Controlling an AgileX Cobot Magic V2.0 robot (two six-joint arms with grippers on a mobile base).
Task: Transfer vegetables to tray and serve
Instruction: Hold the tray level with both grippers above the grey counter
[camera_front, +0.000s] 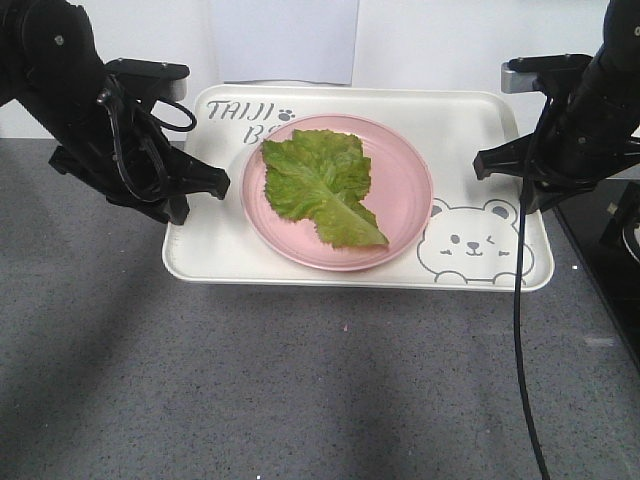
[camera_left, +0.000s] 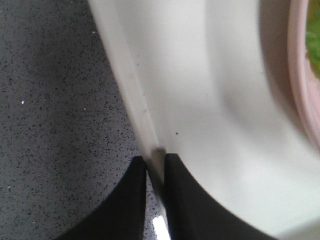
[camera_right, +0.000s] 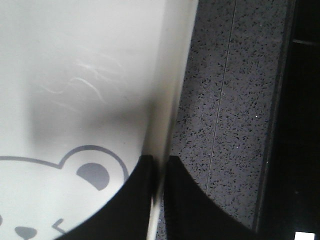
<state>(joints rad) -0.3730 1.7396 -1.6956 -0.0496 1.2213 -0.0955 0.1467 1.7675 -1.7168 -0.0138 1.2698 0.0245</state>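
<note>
One green lettuce leaf, the vegetables (camera_front: 320, 180), lies on a round pink plate (camera_front: 405, 190) in the middle of the cream tray (camera_front: 470, 130) with its bear drawing. At the tray's left rim my left gripper (camera_front: 222, 183) is shut on the edge. The left wrist view shows both black fingers clamping the rim of the tray (camera_left: 200, 75), left gripper (camera_left: 156, 157). My right gripper (camera_front: 480, 163) is shut on the right rim. The right wrist view shows the right gripper (camera_right: 160, 159) pinching the tray (camera_right: 75, 75) beside the bear's ear.
The tray sits over a grey speckled countertop (camera_front: 300, 380). A black surface (camera_front: 610, 240) borders the counter at the right. A black cable (camera_front: 520, 330) hangs from the right arm down past the tray's front right corner. A white wall stands behind.
</note>
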